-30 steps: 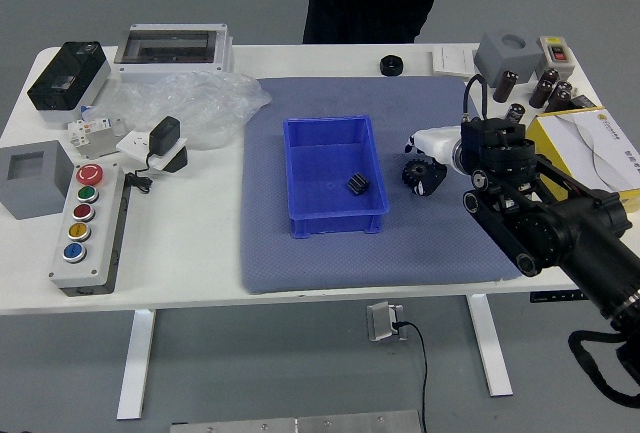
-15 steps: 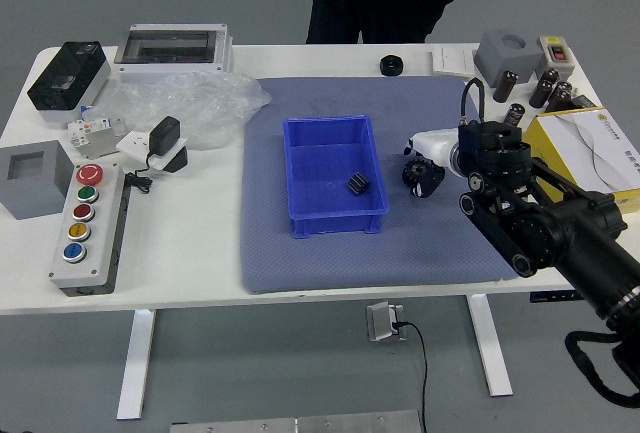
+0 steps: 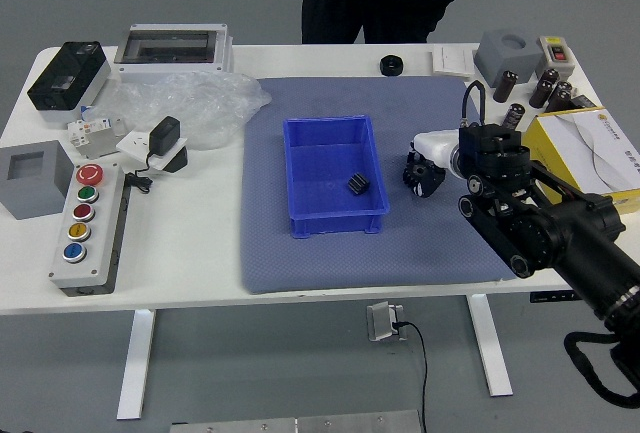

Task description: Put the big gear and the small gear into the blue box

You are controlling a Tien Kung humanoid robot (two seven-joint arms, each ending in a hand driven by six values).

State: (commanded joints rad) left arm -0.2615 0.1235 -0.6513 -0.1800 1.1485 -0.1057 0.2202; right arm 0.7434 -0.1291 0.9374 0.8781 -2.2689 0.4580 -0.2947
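Observation:
My right hand (image 3: pixel 425 165), with a white back and dark fingers, reaches in from the right over the blue-grey mat. Its fingers are curled around the big dark gear (image 3: pixel 424 179), just right of the blue box; the hand partly covers the gear. Inside the blue box (image 3: pixel 325 156), near its right wall, lies the small black gear (image 3: pixel 358 184). The left hand is out of view.
A black round part (image 3: pixel 391 65) lies at the mat's far edge. Dark cylinders and a yellow box (image 3: pixel 572 145) stand at right. Farther left are a button panel (image 3: pixel 88 228), grey box and plastic bag (image 3: pixel 190 110). A person stands behind the table, hands not visible.
The right hand's fingertips have closed in against the big gear, and the wrist has shifted slightly left. The person behind the table has moved a little.

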